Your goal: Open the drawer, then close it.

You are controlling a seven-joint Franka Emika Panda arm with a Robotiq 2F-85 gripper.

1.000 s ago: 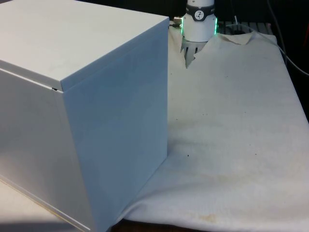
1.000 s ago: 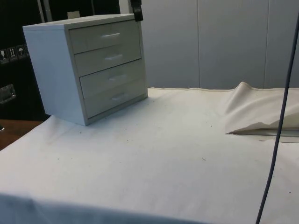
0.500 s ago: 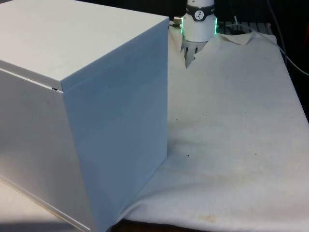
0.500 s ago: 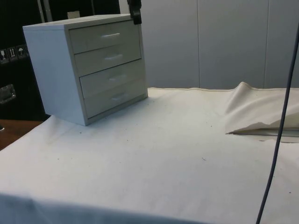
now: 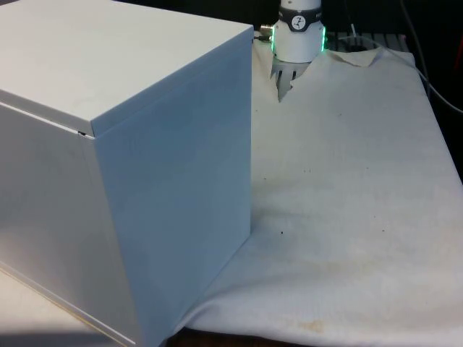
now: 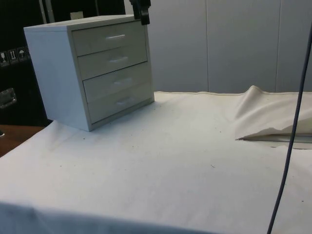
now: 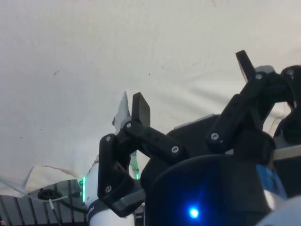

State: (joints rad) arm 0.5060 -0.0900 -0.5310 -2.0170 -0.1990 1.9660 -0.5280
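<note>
A white chest of drawers [image 6: 92, 70] stands on the cloth at the side view's left, with four drawers, all shut. Its top drawer [image 6: 97, 41] carries a small pale handle [image 6: 115, 36]. In the front view the chest [image 5: 123, 144] turns its plain back and side to the camera. My black gripper [image 6: 142, 13] hangs high beside the chest's top front corner, apart from the handles. Seen from the wrist, the gripper [image 7: 193, 82] is open above bare white cloth, with nothing between its fingers [image 7: 140, 107].
The white cloth rises in a rumpled fold [image 6: 265, 114] at the side view's right, where a dark cable [image 6: 292, 126] hangs down. The arm's white base [image 5: 298, 36] stands behind the chest at the table's far end. Bare cloth [image 6: 170, 161] lies before the drawers.
The gripper has shifted only slightly at the chest's top corner. The drawers stay shut.
</note>
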